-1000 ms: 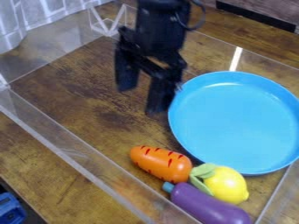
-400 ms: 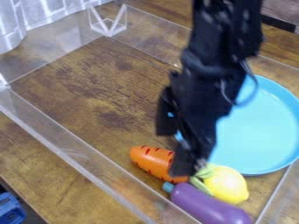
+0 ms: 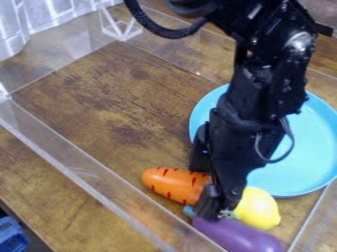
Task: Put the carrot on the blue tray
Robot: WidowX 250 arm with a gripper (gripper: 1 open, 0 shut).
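Observation:
The orange carrot [image 3: 171, 183] lies on the wooden table near the front, just left of the blue tray [image 3: 305, 148]. My black gripper [image 3: 210, 184] points down at the carrot's right end and hides that end. Its jaws stand open, one finger [image 3: 199, 157] on the far side and the other finger [image 3: 219, 203] on the near side. Whether the fingers touch the carrot I cannot tell. The arm crosses over the tray's left part.
A yellow lemon [image 3: 258, 209] and a purple eggplant [image 3: 239, 237] lie close to the gripper's right front side. A clear plastic wall [image 3: 79, 167] runs along the front left. A clear stand [image 3: 122, 24] is at the back.
The gripper came from the back left to the front right and sank down onto the carrot's right end, rolling as it went. It stayed open throughout.

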